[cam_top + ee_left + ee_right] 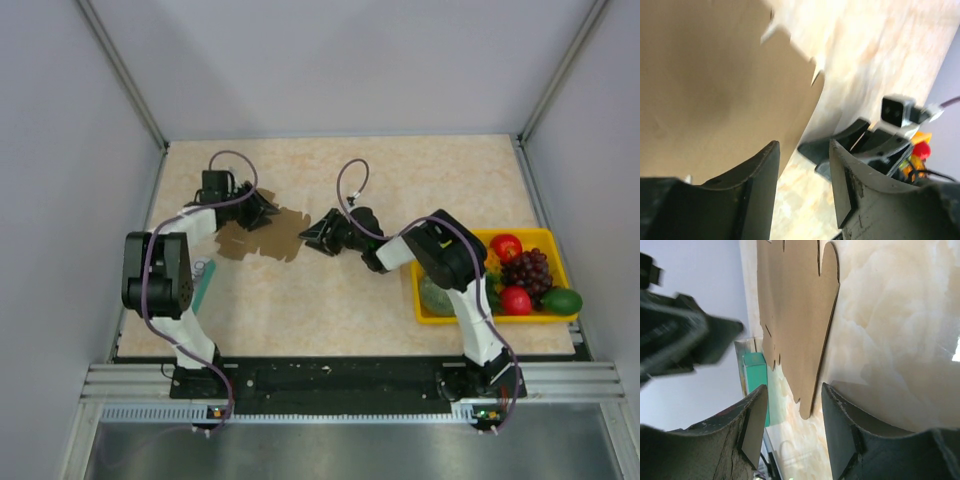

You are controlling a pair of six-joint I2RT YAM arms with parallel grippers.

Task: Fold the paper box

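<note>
Paper box [262,238], brown, flat on table [350,300], left hand [258,210] and right hand [316,234] at its edges, both parted, empty

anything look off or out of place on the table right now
Nothing stands out. The paper box lies flat and unfolded between the left claw and the right claw, both open. The fruit sits in the yellow tray, and nothing has spilled.

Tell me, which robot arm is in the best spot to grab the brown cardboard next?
Probably right: the right gripper sits open at the edge of the paper box; the left gripper is higher up.
</note>
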